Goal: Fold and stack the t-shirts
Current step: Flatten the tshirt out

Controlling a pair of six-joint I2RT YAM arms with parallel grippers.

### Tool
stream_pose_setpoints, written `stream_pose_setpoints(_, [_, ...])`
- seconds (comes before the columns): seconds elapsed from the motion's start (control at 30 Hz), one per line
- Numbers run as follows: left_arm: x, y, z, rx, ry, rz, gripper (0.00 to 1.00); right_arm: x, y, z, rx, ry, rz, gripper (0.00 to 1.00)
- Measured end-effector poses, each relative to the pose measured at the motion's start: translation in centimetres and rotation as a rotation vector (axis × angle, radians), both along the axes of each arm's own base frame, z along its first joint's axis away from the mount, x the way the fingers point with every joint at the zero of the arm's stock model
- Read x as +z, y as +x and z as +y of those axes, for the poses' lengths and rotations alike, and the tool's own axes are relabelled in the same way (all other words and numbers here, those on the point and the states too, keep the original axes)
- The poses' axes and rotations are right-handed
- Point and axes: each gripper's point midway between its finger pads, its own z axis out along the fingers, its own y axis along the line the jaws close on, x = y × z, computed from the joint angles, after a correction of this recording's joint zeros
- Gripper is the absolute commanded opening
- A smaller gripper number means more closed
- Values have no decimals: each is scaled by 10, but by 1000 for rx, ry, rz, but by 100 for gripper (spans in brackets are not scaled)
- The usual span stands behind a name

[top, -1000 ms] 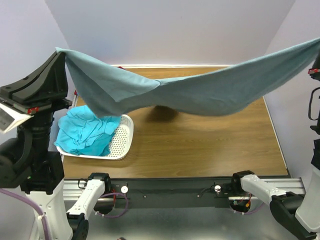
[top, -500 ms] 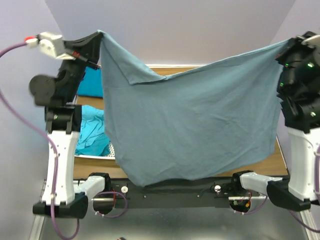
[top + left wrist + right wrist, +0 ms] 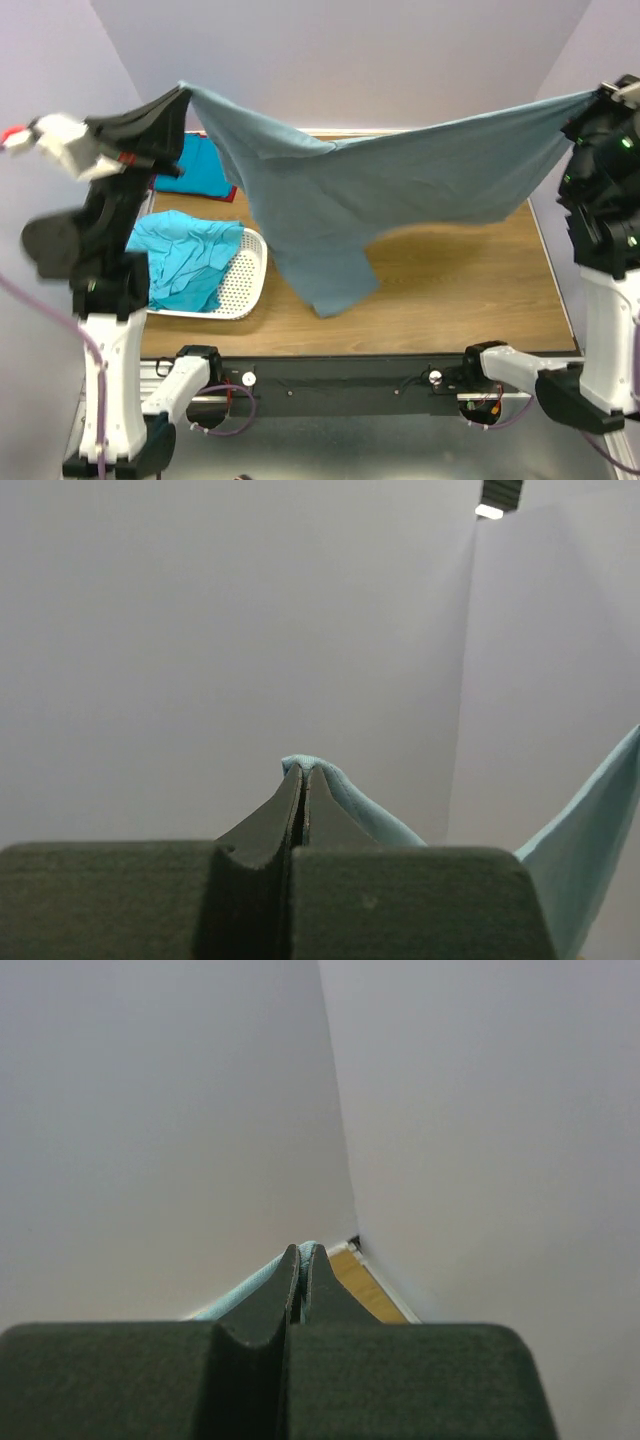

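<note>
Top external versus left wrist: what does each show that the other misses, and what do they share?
Only top external: the grey-blue t-shirt spanning in the air between both arms above the table, the right jaws' end of it, the white basket holding a turquoise shirt, and a bright blue shirt beyond it. Only left wrist: the left jaws close up, shut on a pinched fold of cloth, and an overhead light. Both: the grey-blue t-shirt gripped by the left jaws.

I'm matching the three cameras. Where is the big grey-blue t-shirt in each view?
Top external: grey-blue t-shirt stretched across the middle, held up between left gripper and right gripper.
Left wrist: pinched at centre, plus an edge lower right.
Right wrist: thin strip running down-left from centre.
Shared landmark: lavender wall.
</note>
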Motion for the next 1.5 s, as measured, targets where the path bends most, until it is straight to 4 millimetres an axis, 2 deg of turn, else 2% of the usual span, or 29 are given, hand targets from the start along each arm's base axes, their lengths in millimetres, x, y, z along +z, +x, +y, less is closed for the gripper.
stream_pose_setpoints(0.07, [18,-44,2,2,1,-90,0,11,-22,-3,12,6,-46,0])
stream_pose_setpoints(0.13, [29,-78,4,16,10,-164,0,19,-41,-5,24,15,-89,0])
stream_pose_setpoints(0.2, [41,-124,7,32,18,-255,0,30,-72,-8,43,30,-156,0])
stream_pose_setpoints(0.33, [55,-182,11,55,26,-373,0,49,-123,-14,71,63,-277,0])
stream_pose_setpoints(0.4, [59,-202,12,61,27,-409,0,55,-139,-15,81,73,-320,0])
stream_pose_setpoints(0.53, [67,-223,14,69,30,-444,0,66,-154,-16,95,78,-365,0])
stream_pose_setpoints(0.77, [87,-258,14,57,24,-535,0,85,-160,-18,93,75,-402,0])
stream_pose_setpoints(0.83, [93,-263,11,40,28,-566,0,90,-159,-18,88,73,-406,0])
stream_pose_setpoints(0.9, [99,-257,5,8,33,-585,0,92,-155,-22,56,65,-397,0])
stream_pose_setpoints(0.93, [101,-249,2,-6,36,-583,0,92,-151,-23,42,61,-389,0])
stream_pose_setpoints(1.03, [101,-202,-6,-68,36,-540,0,86,-133,-29,-22,46,-340,0])
stream_pose_setpoints(1.1, [92,-141,-10,-105,24,-447,0,77,-114,-32,-67,32,-293,0])
stream_pose_setpoints(1.17, [78,-87,-13,-127,16,-358,0,59,-86,-33,-119,10,-223,0])
stream_pose_setpoints(1.2, [63,-44,-18,-147,6,-275,0,52,-75,-33,-136,1,-195,0])
stream_pose_setpoints(1.3, [19,56,-40,-184,3,-103,0,20,-39,-37,-215,-44,-88,0])
stream_pose_setpoints(1.33, [9,75,-47,-197,4,-69,0,12,-28,-36,-229,-53,-65,1])
stream_pose_setpoints(1.4, [-26,131,-68,-213,14,31,0,-13,0,-36,-268,-96,4,0])
stream_pose_setpoints(1.5, [-71,194,-93,-225,33,137,0,-44,32,-44,-314,-126,72,0])
